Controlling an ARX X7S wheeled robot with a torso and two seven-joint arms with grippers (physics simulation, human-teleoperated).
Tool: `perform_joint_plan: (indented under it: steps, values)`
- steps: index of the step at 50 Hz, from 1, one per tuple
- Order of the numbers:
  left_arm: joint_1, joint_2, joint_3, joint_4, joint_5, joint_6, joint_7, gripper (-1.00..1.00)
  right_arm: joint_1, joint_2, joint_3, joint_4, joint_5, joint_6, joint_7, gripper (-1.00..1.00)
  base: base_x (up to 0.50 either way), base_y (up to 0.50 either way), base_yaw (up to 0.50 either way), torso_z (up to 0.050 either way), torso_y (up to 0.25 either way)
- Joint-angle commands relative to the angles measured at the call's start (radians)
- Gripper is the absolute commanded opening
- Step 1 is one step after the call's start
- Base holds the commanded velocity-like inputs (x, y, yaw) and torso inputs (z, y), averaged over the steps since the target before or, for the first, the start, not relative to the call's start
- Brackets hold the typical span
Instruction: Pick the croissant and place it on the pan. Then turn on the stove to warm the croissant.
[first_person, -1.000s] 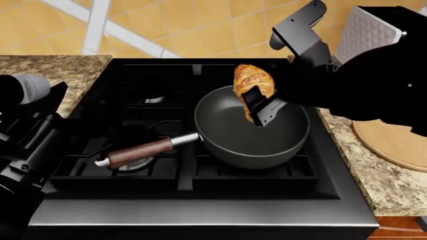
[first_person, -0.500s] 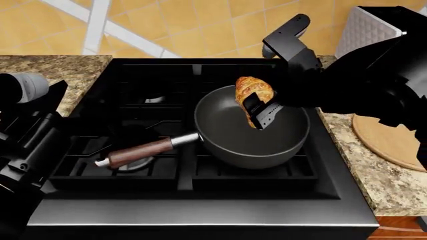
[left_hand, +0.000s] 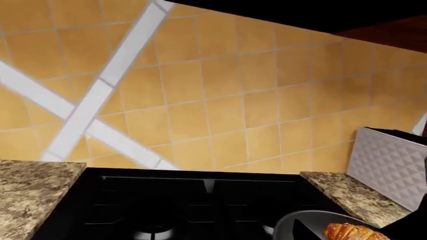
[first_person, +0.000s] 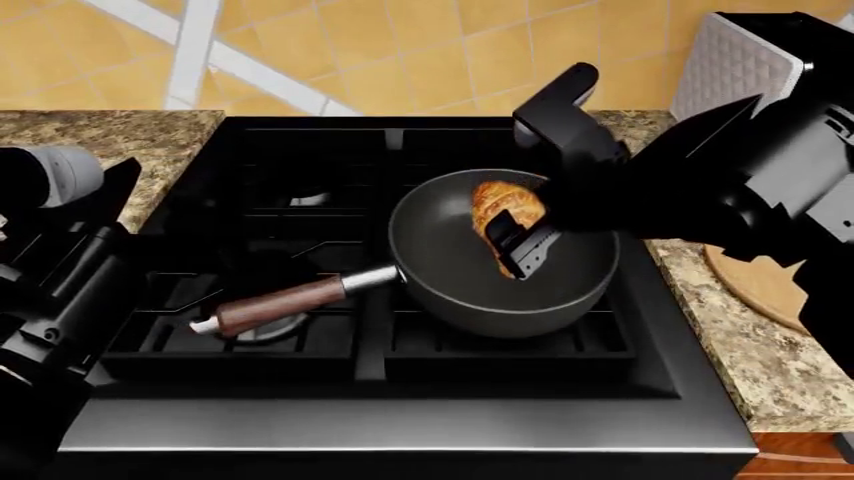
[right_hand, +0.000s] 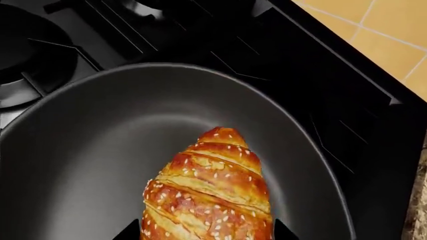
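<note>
Right tool (first_person: 514, 240) grips the croissant (first_person: 505, 205) over the pan (first_person: 454, 270); placing step, next needs lowering and release.

We looked over all three views, no readable text anywhere. No brand or label on stove (first_person: 400, 400), no marks by burners. Pan (first_person: 454, 280) plain, toaster (left_hand: 390, 167) just quilted pattern, no logo. Wall tiles (left_hand: 200, 100) blank. No numbers or signs on anything we see.
</note>
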Motion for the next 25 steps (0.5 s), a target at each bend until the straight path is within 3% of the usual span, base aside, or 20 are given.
perform_joint_plan:
  steps: [1,25]
  values:
    - [-0.004,-0.005,0.002,0.008,-0.005,0.005,0.004,1.00,-0.005,-0.018,-0.026,0.024,-0.041,-0.013,-0.040,-1.00,0.00,0.00,0.00,0.000,0.000]
    - [-0.006,-0.004,0.021,0.008,0.004,0.008,-0.003,1.00,-0.023,-0.042,-0.061,0.075,-0.071,-0.034,-0.084,-1.00,0.00,0.00,0.00,0.000,0.000]
